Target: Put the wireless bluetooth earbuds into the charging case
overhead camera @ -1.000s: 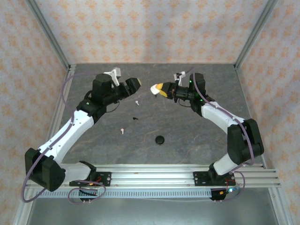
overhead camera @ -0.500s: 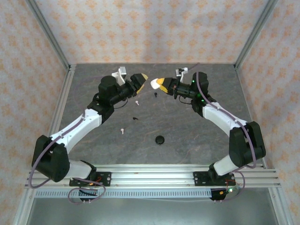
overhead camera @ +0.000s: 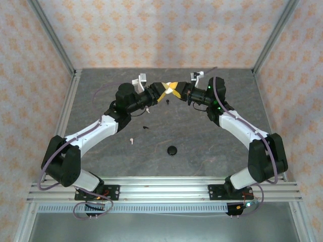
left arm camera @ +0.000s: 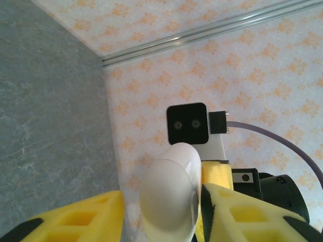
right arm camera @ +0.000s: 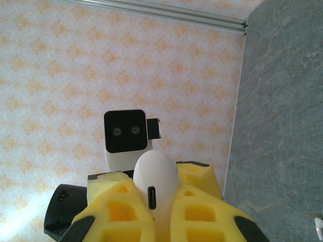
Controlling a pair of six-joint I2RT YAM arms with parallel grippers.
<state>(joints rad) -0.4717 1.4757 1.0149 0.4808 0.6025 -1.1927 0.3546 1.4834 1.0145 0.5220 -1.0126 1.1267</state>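
The top camera hung above and behind the arm bases (overhead camera: 96,191), looking down and forward over the whole worktop (overhead camera: 202,146) to the back wall (overhead camera: 161,35), far enough off to take in both arms. The left wrist camera (right arm camera: 125,131) sat close behind the left hand (left arm camera: 164,201), rolled so the worktop stood at its left, and looked level, straight at the right wrist camera (left arm camera: 187,124). That one sat just as close behind the right hand (right arm camera: 155,191), with the worktop at its right, staring back. Both wrist views shared the case (left arm camera: 169,199) (right arm camera: 155,184) at very near range. The top view caught that same meeting spot small, toward the far middle.
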